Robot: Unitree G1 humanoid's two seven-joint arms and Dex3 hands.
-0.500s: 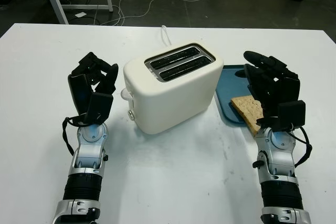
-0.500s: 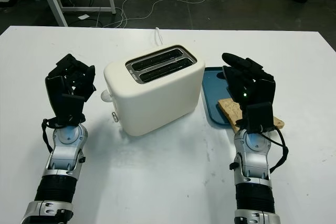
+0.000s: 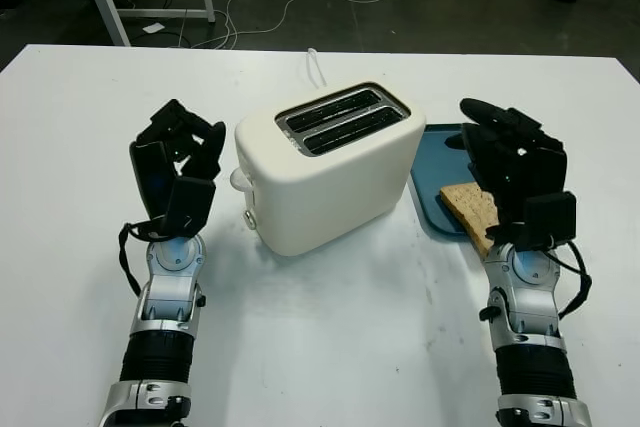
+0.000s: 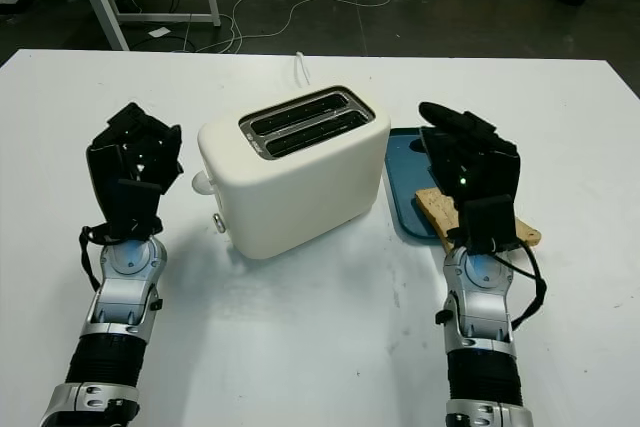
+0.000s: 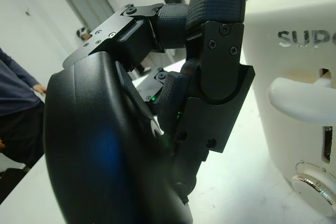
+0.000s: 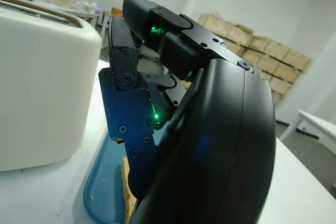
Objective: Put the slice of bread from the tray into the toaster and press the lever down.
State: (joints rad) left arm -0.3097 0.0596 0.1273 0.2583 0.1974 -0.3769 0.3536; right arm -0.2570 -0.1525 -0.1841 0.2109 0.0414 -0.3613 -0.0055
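The right hand (image 3: 515, 162) is hovering open over the bread (image 3: 472, 207) on the tray (image 3: 428, 187), at the toaster's (image 3: 330, 167) 3 o'clock. The left hand (image 3: 175, 162) is waiting curled and empty at 9 o'clock.

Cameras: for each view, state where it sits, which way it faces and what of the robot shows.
Head stereo pair: looks forward and down at the white table; both arms, toaster, bread on tray.
Left wrist: beside the left hand, facing the toaster's lever.
Right wrist: behind the right hand, over the tray.
Shared: the toaster shows in all views.
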